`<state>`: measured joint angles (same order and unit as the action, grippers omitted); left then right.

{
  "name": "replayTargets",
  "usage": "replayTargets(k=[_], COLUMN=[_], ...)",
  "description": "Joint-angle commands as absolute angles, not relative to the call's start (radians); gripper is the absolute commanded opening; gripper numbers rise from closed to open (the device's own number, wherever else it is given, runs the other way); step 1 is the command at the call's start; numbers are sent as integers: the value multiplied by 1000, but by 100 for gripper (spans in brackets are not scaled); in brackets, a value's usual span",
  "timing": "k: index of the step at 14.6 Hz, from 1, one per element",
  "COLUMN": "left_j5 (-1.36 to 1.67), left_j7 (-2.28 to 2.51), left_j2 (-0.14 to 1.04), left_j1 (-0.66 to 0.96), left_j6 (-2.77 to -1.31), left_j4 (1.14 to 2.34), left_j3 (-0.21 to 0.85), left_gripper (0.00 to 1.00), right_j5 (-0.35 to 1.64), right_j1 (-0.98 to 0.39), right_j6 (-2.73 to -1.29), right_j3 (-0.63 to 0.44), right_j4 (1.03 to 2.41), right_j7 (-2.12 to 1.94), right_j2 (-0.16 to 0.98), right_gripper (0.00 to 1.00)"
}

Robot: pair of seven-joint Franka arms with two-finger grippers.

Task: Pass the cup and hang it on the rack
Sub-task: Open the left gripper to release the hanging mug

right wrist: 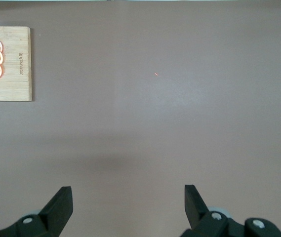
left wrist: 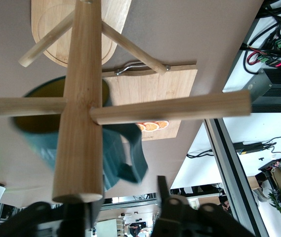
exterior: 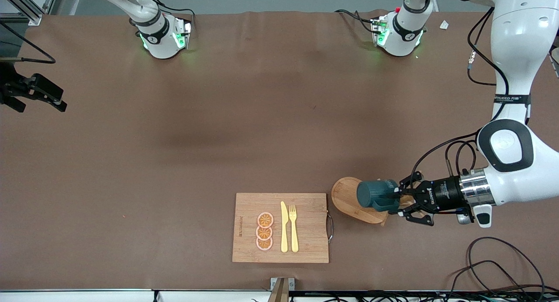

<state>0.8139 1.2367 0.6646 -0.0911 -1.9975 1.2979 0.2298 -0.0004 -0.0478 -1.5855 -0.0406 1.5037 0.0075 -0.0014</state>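
Brown table w/ a bamboo cutting board (exterior: 305, 206) near the front camera, holding orange slices (exterior: 264, 231) plus a yellow knife (exterior: 284, 227) & fork (exterior: 293, 227); wooden mug rack (exterior: 349, 199) sits just beside it toward the left arm's end; teal cup (exterior: 375, 194) hangs at the rack's post w/ left gripper (exterior: 399, 200) right at its handle, fingers partly apart, can't tell if gripping; right gripper (right wrist: 128, 202) waits over bare table, fingers wide.

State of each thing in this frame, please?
cup: on its side, mouth over a rack peg, it seems.
rack: upright, beside the board.
left gripper: at the cup's handle, jaws parted.
right gripper: waiting above the table, jaws open.
board: flat, bearing knife, fork, orange slices.
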Motion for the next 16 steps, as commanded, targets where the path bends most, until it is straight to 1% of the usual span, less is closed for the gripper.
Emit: replayTargets(k=[1, 3, 4, 8, 10, 11, 14, 15, 16], left_j5=[801, 729, 657, 271, 26, -47, -81, -83, -78], left_j7=[1247, 1255, 1255, 1201, 1049, 941, 659, 597, 524], left_j2=[634, 591, 548, 416, 353, 322, 232, 210, 163], left_j1=[-86, -77, -68, 26, 25, 17, 0, -27, -32], left_j6=[-1997, -1988, -1987, -1912, -1815, -1755, -1597, -1556, -1534], left_j4=[1299, 1298, 1298, 1296, 1298, 1299, 1307, 1307, 1324], left_j3=[229, 241, 250, 307, 385, 402, 391, 391, 381], left_gripper=[100, 100, 100, 100, 100, 100, 100, 100, 100], right_j5=[15, 14, 14, 14, 14, 14, 14, 14, 14], right_j1=[-44, -46, -46, -46, -41, -37, -23, -21, -20], right_j6=[-1586, -1586, -1586, -1586, -1588, -1588, -1589, -1589, -1588], right_j3=[-41, -40, -41, -41, -41, -41, -44, -44, -46], right_j4=[1505, 1505, 1505, 1505, 1505, 1505, 1505, 1505, 1505], right_j7=[5, 5, 5, -1, -12, -24, -63, -63, -63], right_j2=[-3, -3, -5, -3, -3, -2, 5, 6, 8], right_gripper=[100, 100, 100, 100, 100, 100, 100, 100, 100])
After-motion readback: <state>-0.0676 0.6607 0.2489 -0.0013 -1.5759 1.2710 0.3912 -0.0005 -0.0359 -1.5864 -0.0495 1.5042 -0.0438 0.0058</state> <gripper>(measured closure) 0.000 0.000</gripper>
